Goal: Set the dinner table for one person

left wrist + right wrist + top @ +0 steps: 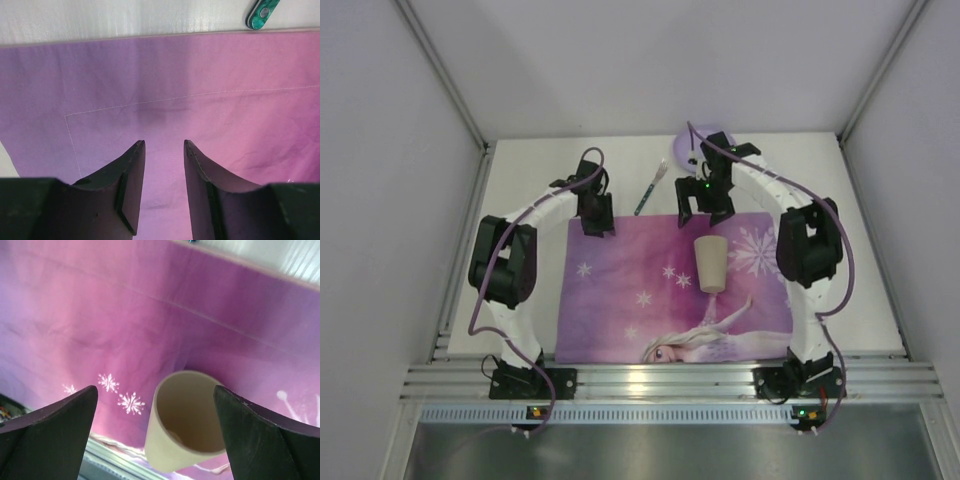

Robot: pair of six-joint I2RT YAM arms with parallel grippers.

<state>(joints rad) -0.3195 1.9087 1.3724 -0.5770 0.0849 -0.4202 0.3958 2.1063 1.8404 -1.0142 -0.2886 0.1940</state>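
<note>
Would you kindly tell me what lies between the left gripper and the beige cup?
Only bare placemat, printed with snowflakes, lies between the left gripper and the cup; the top external view shows it.

No readable text on dinner table (pixel 520 172) or placemat (pixel 620 300).

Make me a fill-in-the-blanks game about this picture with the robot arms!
The beige cup rests on the snowflake ___.
The green-handled utensil lies on the white ___, beyond the placemat.
The left pincer and right pincer are both ___.
Missing words: placemat; table; open.
</note>
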